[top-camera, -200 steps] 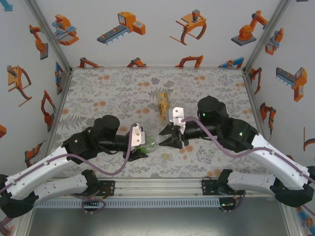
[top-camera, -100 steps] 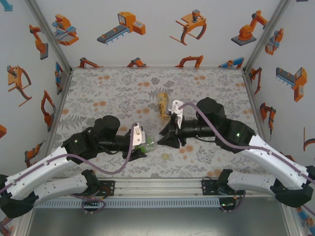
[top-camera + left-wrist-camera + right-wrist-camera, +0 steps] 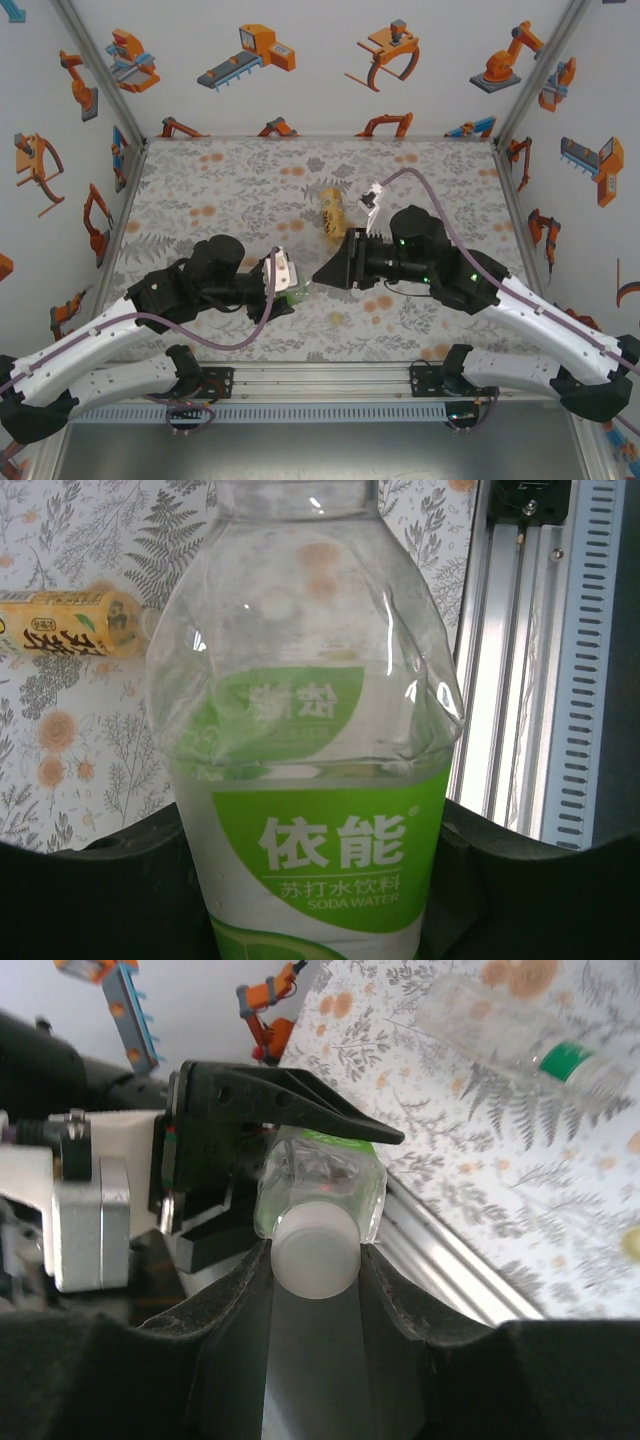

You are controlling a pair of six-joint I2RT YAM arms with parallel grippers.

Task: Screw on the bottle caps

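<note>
Top external view: the two arms meet over the middle of the flower-patterned table (image 3: 220, 190). The left gripper (image 3: 293, 290) points right and the right gripper (image 3: 322, 272) points left, their tips almost touching.

From the left wrist I can see the green-labelled bottle (image 3: 320, 780) wedged between that gripper's dark fingers (image 3: 110, 900), which are clamped on its lower body, with its neck pointing away from the camera. The right wrist view shows the other end: a white cap (image 3: 315, 1253) sits on the bottle's mouth, and the right gripper's two fingers (image 3: 240, 1290) press against it from either side, closed on it.

An amber bottle (image 3: 331, 212) lies on its side on the table, just beyond the grippers. A clear bottle (image 3: 500, 1030) with a green band around it also lies flat on the table.

A small pale dot (image 3: 338, 318) on the table below the grippers may be the yellowish cap, though it is too small for me to be sure.
</note>
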